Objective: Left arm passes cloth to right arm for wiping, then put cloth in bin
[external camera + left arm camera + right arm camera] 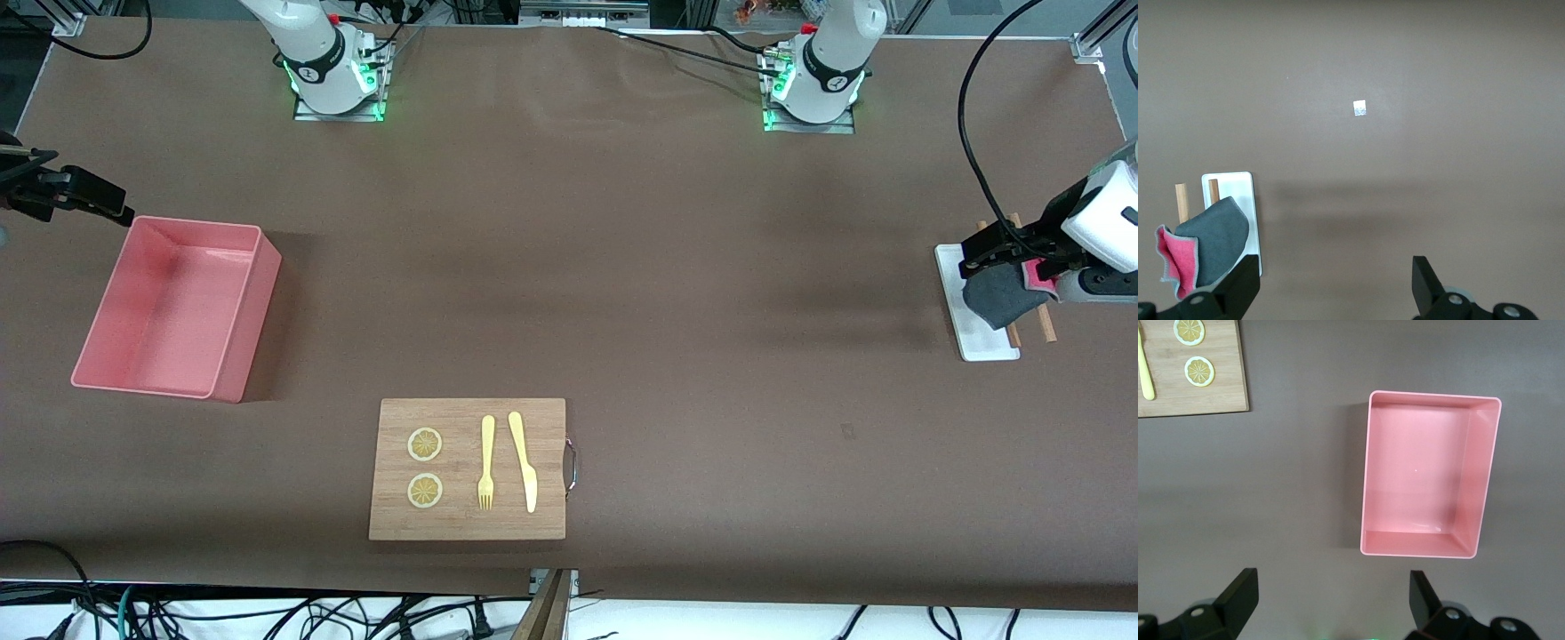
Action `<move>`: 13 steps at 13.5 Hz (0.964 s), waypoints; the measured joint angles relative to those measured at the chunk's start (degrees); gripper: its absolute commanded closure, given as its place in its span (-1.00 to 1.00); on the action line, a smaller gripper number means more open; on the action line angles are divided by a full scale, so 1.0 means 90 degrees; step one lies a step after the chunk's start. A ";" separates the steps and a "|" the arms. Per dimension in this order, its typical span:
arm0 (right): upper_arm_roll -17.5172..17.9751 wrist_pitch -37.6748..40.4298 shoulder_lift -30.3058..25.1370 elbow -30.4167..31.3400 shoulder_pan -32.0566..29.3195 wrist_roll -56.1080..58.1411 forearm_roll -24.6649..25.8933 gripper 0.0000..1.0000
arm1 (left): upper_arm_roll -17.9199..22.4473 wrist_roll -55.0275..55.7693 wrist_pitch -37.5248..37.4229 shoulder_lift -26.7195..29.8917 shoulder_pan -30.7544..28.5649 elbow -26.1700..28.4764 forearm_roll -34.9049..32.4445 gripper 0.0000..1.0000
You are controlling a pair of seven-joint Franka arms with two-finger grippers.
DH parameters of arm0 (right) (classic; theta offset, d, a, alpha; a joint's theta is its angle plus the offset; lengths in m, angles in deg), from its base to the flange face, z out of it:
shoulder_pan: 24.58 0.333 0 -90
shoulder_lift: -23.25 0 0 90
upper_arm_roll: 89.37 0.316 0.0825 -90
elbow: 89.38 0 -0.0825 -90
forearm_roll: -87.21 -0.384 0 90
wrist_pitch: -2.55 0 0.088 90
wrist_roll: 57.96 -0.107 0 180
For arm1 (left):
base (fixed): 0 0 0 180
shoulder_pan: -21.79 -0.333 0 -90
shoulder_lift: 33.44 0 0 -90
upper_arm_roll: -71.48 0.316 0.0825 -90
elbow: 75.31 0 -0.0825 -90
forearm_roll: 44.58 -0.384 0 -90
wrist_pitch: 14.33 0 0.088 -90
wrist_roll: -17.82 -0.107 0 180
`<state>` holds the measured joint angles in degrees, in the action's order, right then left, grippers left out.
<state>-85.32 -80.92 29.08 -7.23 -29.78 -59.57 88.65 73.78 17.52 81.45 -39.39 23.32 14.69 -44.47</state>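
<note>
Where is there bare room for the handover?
Bare brown table runs between the pink plastic bin and the white tray, farther from the front camera than the wooden cutting board. The tray end is crowded: left gripper, grey-and-pink cloth. Right gripper waits beside the bin.

SETTING: likely robotics lab | EVIDENCE: arm bases (333, 76) bolted to covered table (622, 267); loose cables (267, 613); aluminium framing (80, 18)

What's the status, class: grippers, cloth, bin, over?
Left gripper open, over the cloth on the white tray. Right gripper open, waiting beside the bin, which is empty. Nothing between them blocks a handover.
</note>
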 measured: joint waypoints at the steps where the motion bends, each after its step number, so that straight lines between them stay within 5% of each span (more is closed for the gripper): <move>1: -0.0007 0.0000 0.0000 0.0000 0.0000 0.0000 0.0000 -1.00 | 0.0005 0.0000 0.0000 0.0000 -0.0023 -0.0002 0.0000 -1.00; 13: -0.0017 0.0000 0.0008 0.0000 0.0000 0.0000 0.0000 -1.00 | 0.0007 0.0000 -0.0053 0.0000 -0.0087 -0.0002 -0.0124 -1.00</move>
<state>-85.47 -80.92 29.16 -7.23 -29.78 -59.57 88.65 73.85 17.52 80.97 -39.40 22.54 14.67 -45.59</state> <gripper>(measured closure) 0.000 0.000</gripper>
